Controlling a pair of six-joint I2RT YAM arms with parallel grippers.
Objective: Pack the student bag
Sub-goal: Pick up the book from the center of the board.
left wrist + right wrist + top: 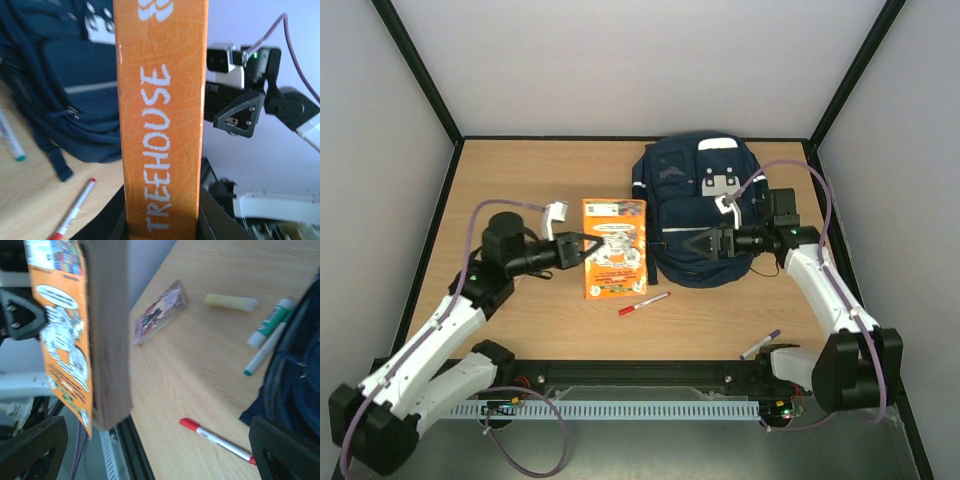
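Observation:
The student bag (700,205), navy blue with white stripes, lies at the back right of the table, also seen as the bag (75,90) and the bag (300,385). My left gripper (582,247) is shut on the spine of an orange "Treehouse" book (616,247), holding it above the table just left of the bag. The left wrist view shows the book's spine (162,115) between the jaws of the left gripper (162,222). My right gripper (698,243) stands open over the bag's front edge, facing the book (65,335), nothing between the fingers of the right gripper (160,455).
A red pen (643,303) lies in front of the book. A purple-capped marker (760,344) is near the right arm's base. A small booklet lies left of the book, under the left arm. Beneath the book lie a yellow stick (231,301), a glue stick (270,322) and a green marker (262,352).

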